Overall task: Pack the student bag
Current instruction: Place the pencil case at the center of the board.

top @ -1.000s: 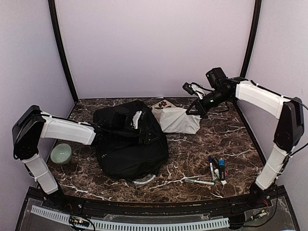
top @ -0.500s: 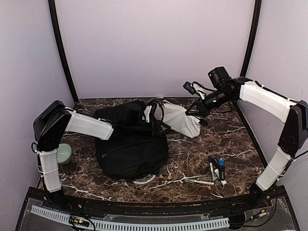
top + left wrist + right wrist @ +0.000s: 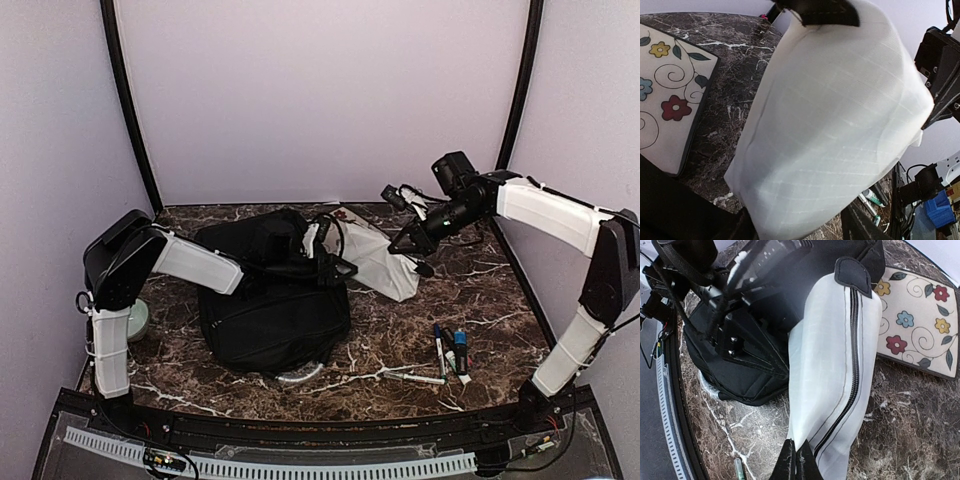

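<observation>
The student bag (image 3: 270, 310), a big black backpack, lies left of centre on the marble table; it also shows in the right wrist view (image 3: 740, 365). A white zippered pouch (image 3: 375, 255) hangs tilted just right of the bag. My right gripper (image 3: 412, 250) is shut on the pouch's right corner, its fingertips pinched on the fabric (image 3: 796, 452). My left gripper (image 3: 338, 262) reaches across the bag to the pouch's left end. In the left wrist view the pouch (image 3: 840, 125) fills the frame, and the left gripper (image 3: 797, 222) is open with a finger on each side of it.
A floral notebook (image 3: 345, 213) lies flat behind the pouch, also seen from the left wrist (image 3: 665, 100). Several markers (image 3: 448, 352) lie at the front right. A pale green bowl (image 3: 137, 318) sits left of the bag, beside the left arm.
My left arm has swung right across the bag until its jaws straddle the pouch's left end, and they have narrowed. The right gripper has shifted the pouch slightly, still pinching it.
</observation>
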Available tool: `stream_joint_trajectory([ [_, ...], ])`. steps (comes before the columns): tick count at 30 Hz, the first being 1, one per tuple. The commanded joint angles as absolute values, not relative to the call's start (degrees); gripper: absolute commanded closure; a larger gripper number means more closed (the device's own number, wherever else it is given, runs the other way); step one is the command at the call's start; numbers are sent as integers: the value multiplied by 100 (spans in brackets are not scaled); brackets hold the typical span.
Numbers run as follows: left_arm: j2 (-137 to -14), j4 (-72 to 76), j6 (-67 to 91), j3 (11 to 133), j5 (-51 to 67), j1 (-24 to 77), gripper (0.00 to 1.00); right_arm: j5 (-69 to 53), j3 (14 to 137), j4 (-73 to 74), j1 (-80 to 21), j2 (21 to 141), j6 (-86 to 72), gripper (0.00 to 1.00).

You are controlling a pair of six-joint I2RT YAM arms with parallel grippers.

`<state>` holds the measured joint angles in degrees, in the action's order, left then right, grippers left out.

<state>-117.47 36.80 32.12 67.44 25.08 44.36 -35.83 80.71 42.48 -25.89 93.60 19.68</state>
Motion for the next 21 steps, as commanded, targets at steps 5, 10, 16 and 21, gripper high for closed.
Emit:
stream_joint_trajectory([
  [5, -11482, 3408, 2696, 6760, 2697, 4421, 40, -2748, 7385, 3529, -2639, 9170, 2227, 100],
  [10, -11309, 2897, 2499, 6727, 2729, 4422, 40, -2625, 7060, 3454, -2652, 8955, 2309, 100],
  [16, -11004, 2466, 2202, 6576, 2748, 4427, 40, -2439, 6453, 3486, -3129, 8655, 2372, 100],
  [21, -10759, 2508, 1922, 6349, 2766, 4421, 40, -2448, 6180, 3681, -3592, 8607, 2497, 96],
])
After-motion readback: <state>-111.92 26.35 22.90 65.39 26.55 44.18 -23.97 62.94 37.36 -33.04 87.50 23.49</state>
